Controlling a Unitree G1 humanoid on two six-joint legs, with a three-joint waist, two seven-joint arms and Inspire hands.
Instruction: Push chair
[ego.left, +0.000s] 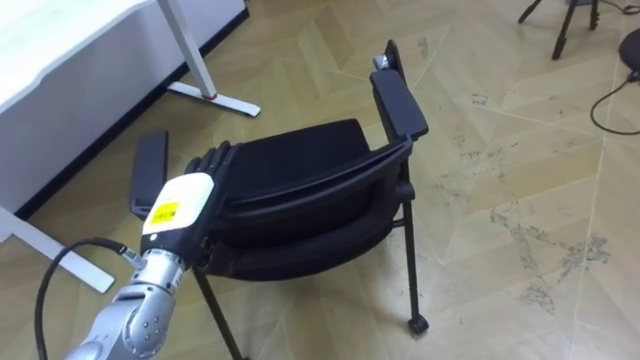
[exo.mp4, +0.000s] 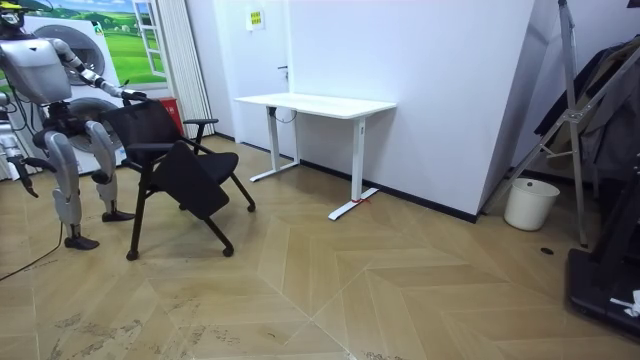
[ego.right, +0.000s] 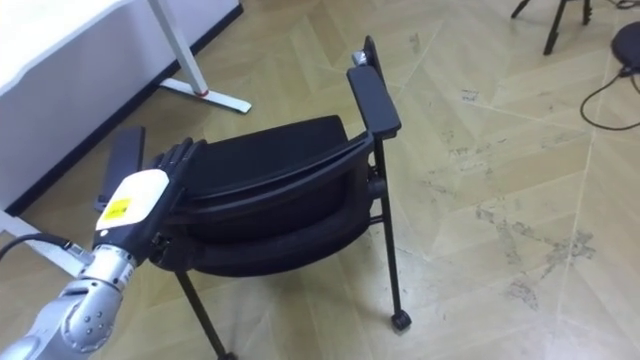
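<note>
the left hand (ego.left: 178, 205) is laid open, fingers straight, on the top of the chair's (ego.left: 300, 190) back, so the push is judged begun but unfinished; that contact is made plain in the eye views, while the chair is placed well apart from the tabletop (exo.mp4: 315, 103) by the room view.

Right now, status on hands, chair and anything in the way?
Left hand open, flat on chair backrest top. Right hand low at side, state unclear. Chair standing on floor. White desk ahead-left, apart from chair.
</note>
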